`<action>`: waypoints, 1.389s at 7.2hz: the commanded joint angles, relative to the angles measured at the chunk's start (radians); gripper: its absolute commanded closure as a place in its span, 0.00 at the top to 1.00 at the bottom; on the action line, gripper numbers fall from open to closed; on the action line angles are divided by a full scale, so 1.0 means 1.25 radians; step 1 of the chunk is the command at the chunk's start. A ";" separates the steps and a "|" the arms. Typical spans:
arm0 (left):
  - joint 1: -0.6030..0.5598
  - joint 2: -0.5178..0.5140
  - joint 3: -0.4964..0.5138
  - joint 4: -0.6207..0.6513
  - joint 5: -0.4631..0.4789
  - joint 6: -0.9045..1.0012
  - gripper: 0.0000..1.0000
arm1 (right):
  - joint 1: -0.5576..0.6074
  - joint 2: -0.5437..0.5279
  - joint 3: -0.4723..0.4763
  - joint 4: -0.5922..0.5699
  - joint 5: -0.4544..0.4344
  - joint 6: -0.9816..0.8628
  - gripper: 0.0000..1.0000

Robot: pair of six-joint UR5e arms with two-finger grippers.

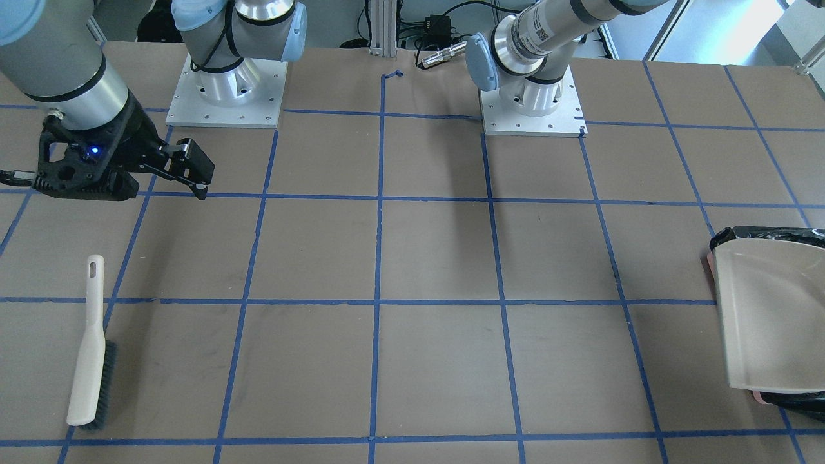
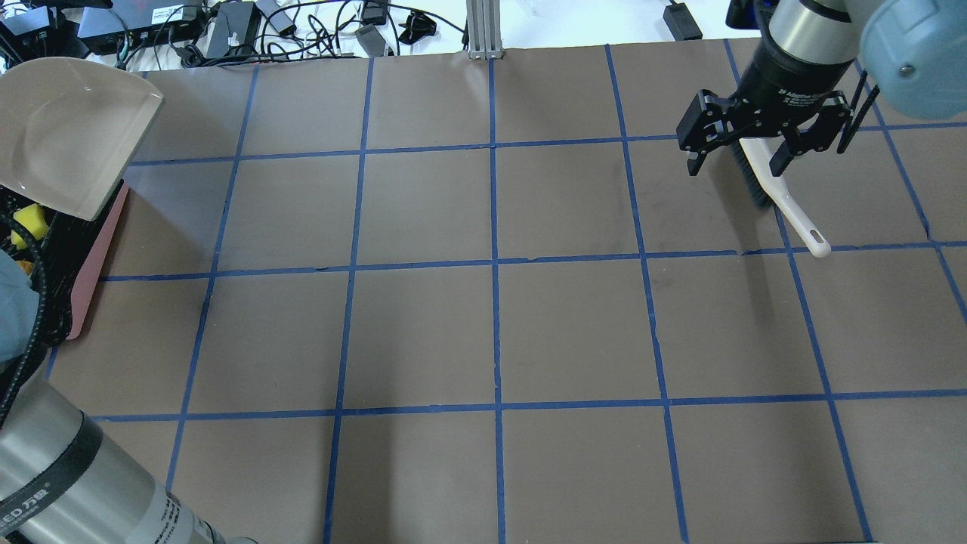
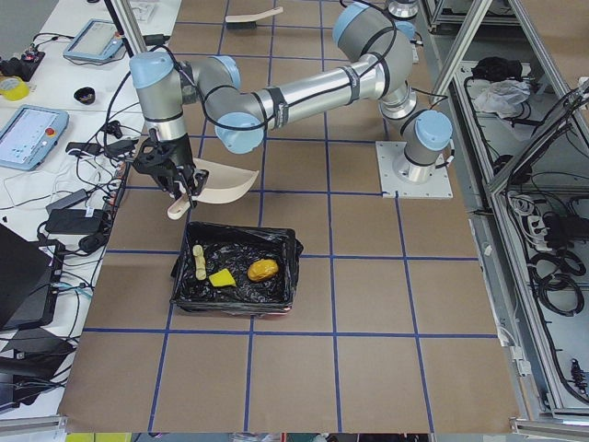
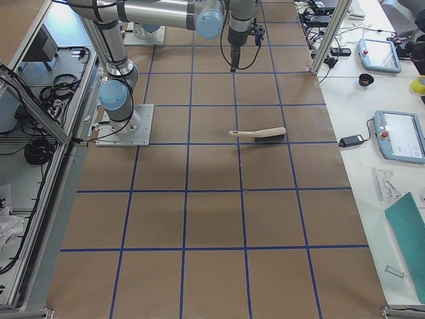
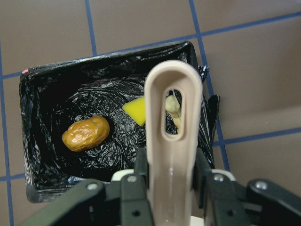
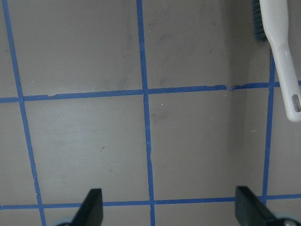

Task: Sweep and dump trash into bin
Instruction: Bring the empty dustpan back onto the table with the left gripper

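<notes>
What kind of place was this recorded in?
Probably a robotics lab: a table gridded with blue tape, arms bolted to base plates, and operator tablets on side benches.

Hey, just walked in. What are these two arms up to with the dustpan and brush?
It looks like a tidy-up job, nearly done. The left gripper is clamped on the handle of the cream dustpan, holding it, apparently empty, over the black-lined bin. In the bin lie a potato-like piece, a yellow sponge wedge and a pale croissant-like piece. The right gripper hangs open above the table, holding nothing. The brush lies flat on the table.
</notes>
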 commanded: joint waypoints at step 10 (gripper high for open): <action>-0.190 -0.115 -0.116 -0.006 -0.120 -0.448 0.00 | 0.011 -0.043 -0.003 0.055 -0.038 0.009 1.00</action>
